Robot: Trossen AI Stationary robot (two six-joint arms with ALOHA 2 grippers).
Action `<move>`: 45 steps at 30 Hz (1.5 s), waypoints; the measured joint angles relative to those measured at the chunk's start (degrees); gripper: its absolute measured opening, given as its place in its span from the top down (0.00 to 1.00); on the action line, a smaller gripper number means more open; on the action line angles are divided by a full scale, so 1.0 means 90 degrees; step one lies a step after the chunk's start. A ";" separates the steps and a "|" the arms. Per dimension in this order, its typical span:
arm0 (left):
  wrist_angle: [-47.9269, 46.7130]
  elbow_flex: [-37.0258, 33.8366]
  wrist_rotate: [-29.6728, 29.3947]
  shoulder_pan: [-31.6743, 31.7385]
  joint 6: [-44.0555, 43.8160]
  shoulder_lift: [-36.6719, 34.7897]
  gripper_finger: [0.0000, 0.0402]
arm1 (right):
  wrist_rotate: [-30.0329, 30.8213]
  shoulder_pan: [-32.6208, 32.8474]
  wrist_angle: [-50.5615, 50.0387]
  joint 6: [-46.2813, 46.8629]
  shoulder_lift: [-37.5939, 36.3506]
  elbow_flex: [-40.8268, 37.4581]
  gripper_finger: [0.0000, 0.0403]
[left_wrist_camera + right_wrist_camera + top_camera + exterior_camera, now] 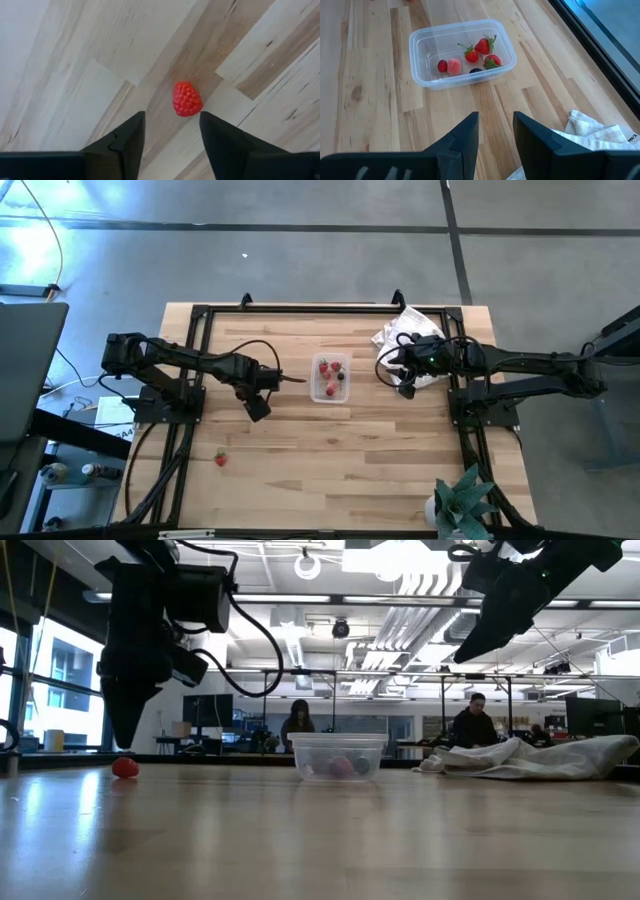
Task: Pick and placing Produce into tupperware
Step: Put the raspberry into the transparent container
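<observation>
The tupperware (pixel 330 378) is a clear tub at mid-table, also in the low view (pixel 338 755) and the right wrist view (pixel 462 52). It holds produce (pixel 481 46): strawberries, a pale raspberry and dark berries. One red raspberry (pixel 187 99) lies on the wood to the left of the tub. My left gripper (pixel 172 125) is open and hangs above the table (pixel 257 409), fingers pointing down toward that raspberry without touching it. My right gripper (pixel 495 125) is open and raised (pixel 405 386) to the right of the tub.
A crumpled white cloth (pixel 410 335) lies at the far right of the table, under and behind my right arm (pixel 592 132). A potted plant (pixel 465 500) stands at the near right corner. Black frame rails (pixel 190 380) border the table. People sit in the room beyond (pixel 300 725).
</observation>
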 joint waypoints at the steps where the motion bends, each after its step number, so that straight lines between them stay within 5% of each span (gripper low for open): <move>1: 0.0014 0.0000 -0.0002 0.0000 -0.0004 0.0000 0.53 | 0.0000 -0.0001 0.0000 0.0001 0.0001 -0.0002 0.72; 10: 0.0796 -0.0129 0.0390 -0.0002 0.0002 -0.0002 0.46 | 0.0000 -0.0001 -0.0002 0.0000 0.0001 0.0000 0.72; 27: 0.1636 -0.0944 0.0473 -0.0002 -0.0170 -0.0003 0.51 | -0.0001 -0.0002 0.0000 0.0000 0.0000 0.0001 0.72; 45: 0.1638 -0.0976 0.0134 -0.0005 -0.0056 -0.0007 0.61 | -0.0002 -0.0002 0.0000 0.0000 0.0000 -0.0002 0.72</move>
